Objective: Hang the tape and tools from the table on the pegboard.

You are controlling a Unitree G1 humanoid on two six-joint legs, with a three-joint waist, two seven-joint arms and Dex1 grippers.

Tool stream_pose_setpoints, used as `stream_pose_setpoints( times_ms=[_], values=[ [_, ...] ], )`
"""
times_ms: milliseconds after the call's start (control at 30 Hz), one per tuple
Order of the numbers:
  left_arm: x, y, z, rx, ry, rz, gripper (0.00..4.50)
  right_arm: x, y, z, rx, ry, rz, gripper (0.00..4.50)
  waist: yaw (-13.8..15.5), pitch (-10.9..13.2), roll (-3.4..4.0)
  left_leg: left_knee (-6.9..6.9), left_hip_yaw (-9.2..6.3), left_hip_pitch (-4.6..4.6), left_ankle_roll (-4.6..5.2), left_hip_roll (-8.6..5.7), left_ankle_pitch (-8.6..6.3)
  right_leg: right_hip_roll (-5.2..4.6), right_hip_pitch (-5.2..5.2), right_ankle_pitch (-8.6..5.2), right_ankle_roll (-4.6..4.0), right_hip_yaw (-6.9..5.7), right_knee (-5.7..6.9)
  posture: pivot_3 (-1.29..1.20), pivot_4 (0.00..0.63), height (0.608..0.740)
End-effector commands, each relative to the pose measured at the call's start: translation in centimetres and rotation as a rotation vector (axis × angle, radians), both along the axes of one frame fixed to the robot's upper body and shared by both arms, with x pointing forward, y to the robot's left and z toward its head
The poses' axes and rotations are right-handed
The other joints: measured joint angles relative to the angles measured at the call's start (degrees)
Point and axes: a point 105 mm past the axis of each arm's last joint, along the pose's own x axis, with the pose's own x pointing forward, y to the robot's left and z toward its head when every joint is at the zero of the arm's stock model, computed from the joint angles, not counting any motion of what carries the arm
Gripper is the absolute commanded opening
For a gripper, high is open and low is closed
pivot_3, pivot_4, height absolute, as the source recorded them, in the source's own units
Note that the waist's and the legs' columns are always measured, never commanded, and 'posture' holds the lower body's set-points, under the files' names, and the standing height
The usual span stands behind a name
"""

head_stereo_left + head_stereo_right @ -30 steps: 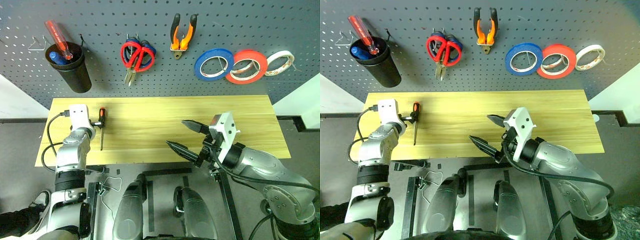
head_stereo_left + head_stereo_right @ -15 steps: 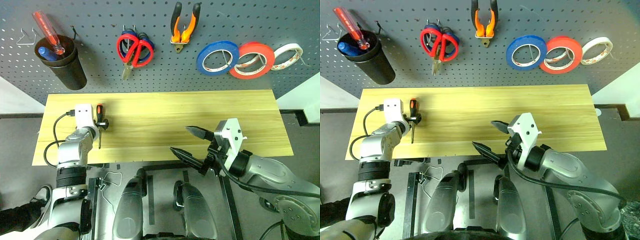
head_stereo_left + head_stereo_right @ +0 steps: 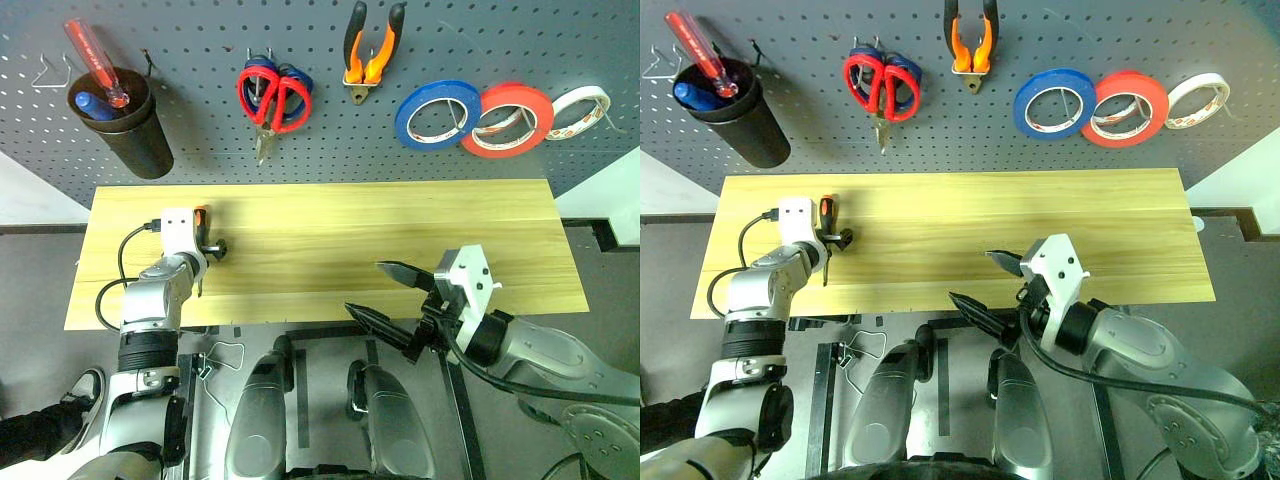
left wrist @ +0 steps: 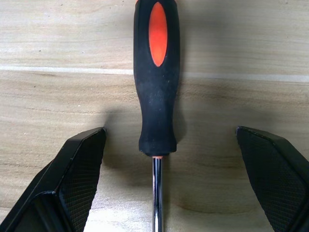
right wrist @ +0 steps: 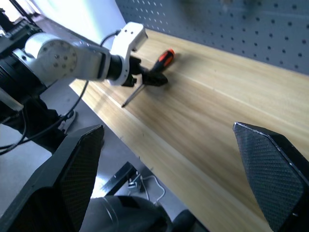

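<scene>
Left wrist view looks straight down the left gripper (image 4: pixel 166 179), whose two black fingers (image 4: pixel 72 179) stand wide, one on each side of the screwdriver (image 4: pixel 157 82), neither touching it. The orange-and-black handle lies flat on the bench (image 3: pixel 400 230) and the bare shaft runs back between the fingers toward the wrist.

To do this step well, I judge the left gripper should settle a little lower and close across the thick part of the handle, not the thin shaft, which would likely slip or roll. Keeping the handle centred between the fingers should stop it skating sideways on the wood.

Out from there, the right gripper (image 3: pixel 385 292) hangs wide apart and empty over the near edge of the bench. On the pegboard (image 3: pixel 200 150) behind hang the red-handled scissors (image 3: pixel 270 100), the pliers (image 3: pixel 372 55) and the blue tape (image 3: pixel 437 112), so the screwdriver looks to be the last tool left.
</scene>
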Motion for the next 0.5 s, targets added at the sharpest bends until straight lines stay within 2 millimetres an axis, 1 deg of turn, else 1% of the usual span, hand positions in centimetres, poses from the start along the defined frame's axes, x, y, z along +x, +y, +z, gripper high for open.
stream_pose_setpoints(
  times_ms=[33,267,333,433,500],
  values=[
    [0.18,0.20,0.23,0.013,-0.010,0.002,3.58,-0.91,0.48,0.86,0.011,-0.043,0.027,4.50,0.00,0.00,0.00,-0.01,0.00,0.00,0.00,0.00,0.00,0.00,0.00,0.00,0.00,0.00,-0.02,-0.03,0.459,0.714],
    [0.19,0.27,0.23,0.021,-0.010,-0.007,1.18,-0.73,0.52,0.59,0.012,-0.035,0.020,4.50,0.06,0.00,0.00,-0.18,0.00,-0.04,0.00,-0.03,0.00,0.00,0.00,0.01,0.02,-0.05,-0.25,-0.03,0.450,0.714],
    [0.20,0.17,0.20,0.020,-0.009,-0.011,0.56,-0.63,0.51,0.49,0.012,-0.033,0.019,4.50,0.09,0.00,0.00,-0.27,0.00,-0.03,-0.01,-0.05,0.01,0.01,0.01,0.01,0.03,-0.06,-0.32,-0.03,0.451,0.714],
    [0.13,-0.09,0.50,0.013,-0.016,-0.016,0.53,-0.45,0.44,0.33,0.008,-0.032,0.015,4.50,0.07,0.00,0.00,-0.37,0.02,-0.01,-0.04,-0.06,0.03,0.01,0.01,0.01,0.03,-0.07,-0.39,-0.02,0.446,0.714],
    [0.04,-0.35,1.05,0.018,-0.031,-0.025,0.53,-0.36,0.40,0.45,0.008,-0.039,0.015,4.50,0.06,0.00,0.00,-0.42,0.02,0.00,-0.06,-0.07,0.04,0.02,0.01,0.01,0.04,-0.07,-0.41,-0.02,0.443,0.714]
  ],
)
